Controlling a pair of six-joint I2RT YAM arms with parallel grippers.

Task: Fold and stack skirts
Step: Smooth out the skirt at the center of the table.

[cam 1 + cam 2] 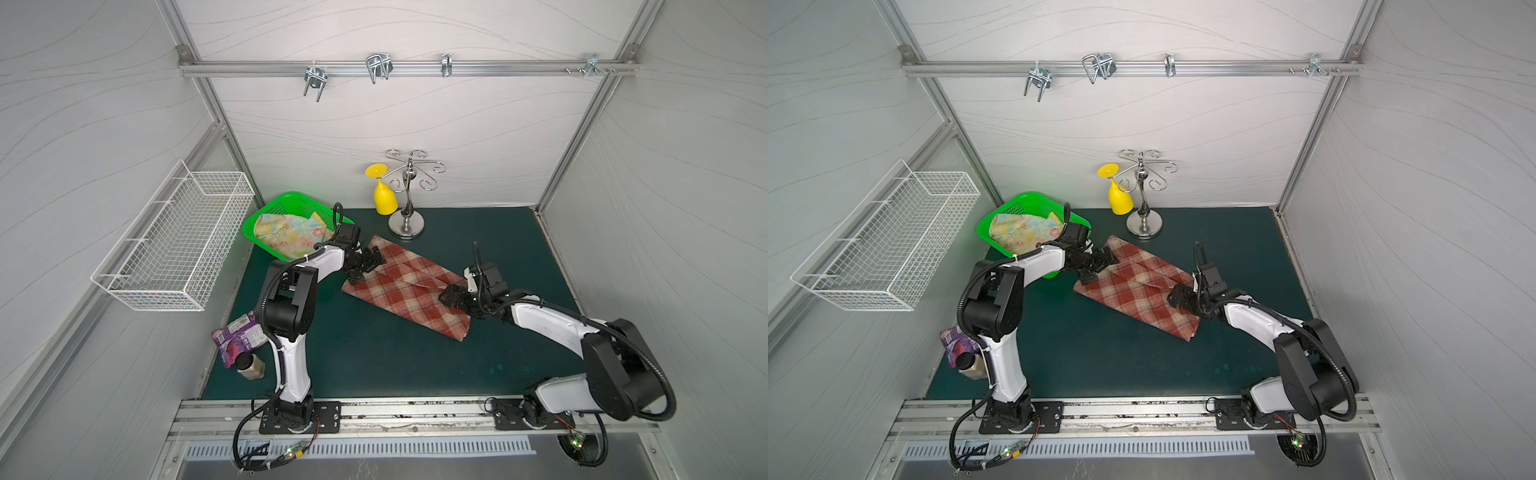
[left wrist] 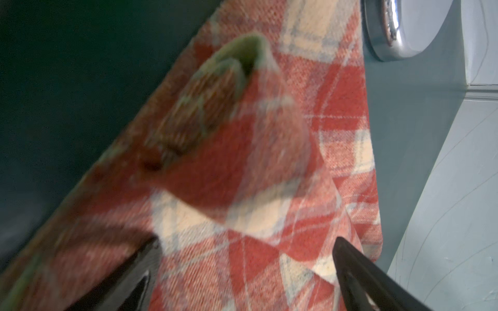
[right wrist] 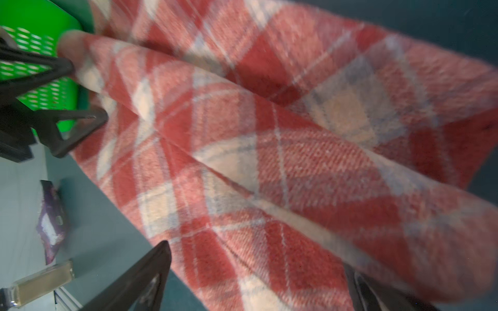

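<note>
Red-brown-and-cream plaid cloth skirt: rucked up between both arms' fingers | left fingers: spread, empty | right fingers: spread, empty

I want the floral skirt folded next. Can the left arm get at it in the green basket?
Probably yes: the floral skirt lies uncovered in the open-topped green basket, close beside the open left pincer.

Wrist views blur plaid skirt
</note>
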